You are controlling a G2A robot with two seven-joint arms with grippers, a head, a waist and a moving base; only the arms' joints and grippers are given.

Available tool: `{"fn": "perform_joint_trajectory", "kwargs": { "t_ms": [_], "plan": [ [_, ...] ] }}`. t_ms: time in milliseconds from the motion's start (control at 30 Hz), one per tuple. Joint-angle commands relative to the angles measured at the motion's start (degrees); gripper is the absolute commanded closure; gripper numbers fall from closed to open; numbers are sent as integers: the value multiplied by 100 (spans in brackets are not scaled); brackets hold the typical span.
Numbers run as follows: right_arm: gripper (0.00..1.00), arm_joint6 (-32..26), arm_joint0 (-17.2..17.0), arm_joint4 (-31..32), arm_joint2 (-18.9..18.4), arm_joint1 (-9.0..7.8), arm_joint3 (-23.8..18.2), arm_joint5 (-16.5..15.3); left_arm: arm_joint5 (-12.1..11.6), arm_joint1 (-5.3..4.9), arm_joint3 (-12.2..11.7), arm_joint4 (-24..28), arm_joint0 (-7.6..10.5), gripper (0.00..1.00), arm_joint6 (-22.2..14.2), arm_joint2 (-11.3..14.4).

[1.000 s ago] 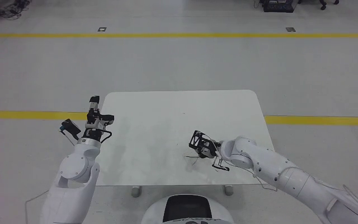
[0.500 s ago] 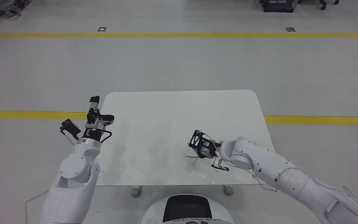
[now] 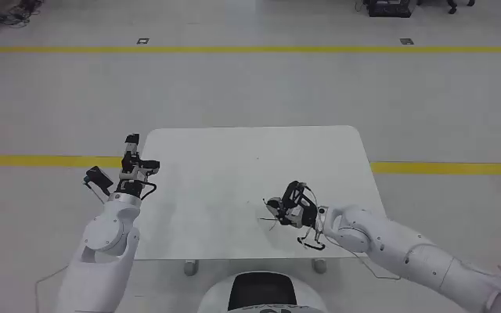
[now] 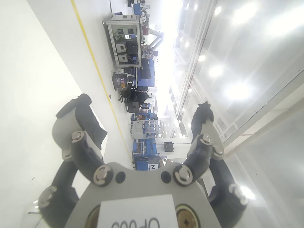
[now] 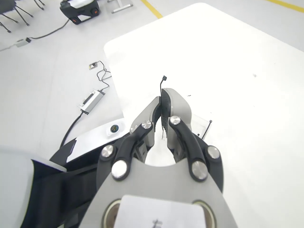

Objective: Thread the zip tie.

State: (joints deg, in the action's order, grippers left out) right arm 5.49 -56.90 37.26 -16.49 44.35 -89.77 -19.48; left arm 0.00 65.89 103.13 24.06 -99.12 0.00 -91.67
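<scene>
Counter's (image 3: 235, 156) near edge: right gripper (image 5: 162, 97) swings round, jaws clamped on zip tie (image 5: 161, 85), ready for threading; left gripper's (image 4: 143, 103) jaws apart.

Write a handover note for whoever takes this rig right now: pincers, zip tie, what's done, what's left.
Left pincer: open, empty, raised beside the table's left edge.
Right pincer: shut on the zip tie, over the near side of the table. The tie's head sticks out past the fingertips; its tail hangs between the fingers.
A second thin black tie lies on the table close by.
Done: tie gripped.
Left: feed the tail through the head; no loop formed yet.
</scene>
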Motion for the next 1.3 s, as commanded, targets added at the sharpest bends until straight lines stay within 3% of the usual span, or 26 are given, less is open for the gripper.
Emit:
{"fn": "perform_joint_trajectory", "kwargs": {
  "t_ms": [0, 100, 500, 867, 1267],
  "plan": [
    [100, 264, 160, -174, 288, -86, -62, 0, 0, 0, 0, 0, 0, 0, 0, 0],
    [100, 559, 433, -424, 675, -181, -121, 0, 0, 0, 0, 0, 0, 0, 0, 0],
    [100, 197, 657, -913, 675, -230, -378, 0, 0, 0, 0, 0, 0, 0, 0, 0],
    [100, -1408, 1325, -2676, 675, 5, -343, 0, 0, 0, 0, 0, 0, 0, 0, 0],
    [100, -1352, 1286, -2717, 656, 9, -374, 0, 0, 0, 0, 0, 0, 0, 0, 0]
  ]
}}
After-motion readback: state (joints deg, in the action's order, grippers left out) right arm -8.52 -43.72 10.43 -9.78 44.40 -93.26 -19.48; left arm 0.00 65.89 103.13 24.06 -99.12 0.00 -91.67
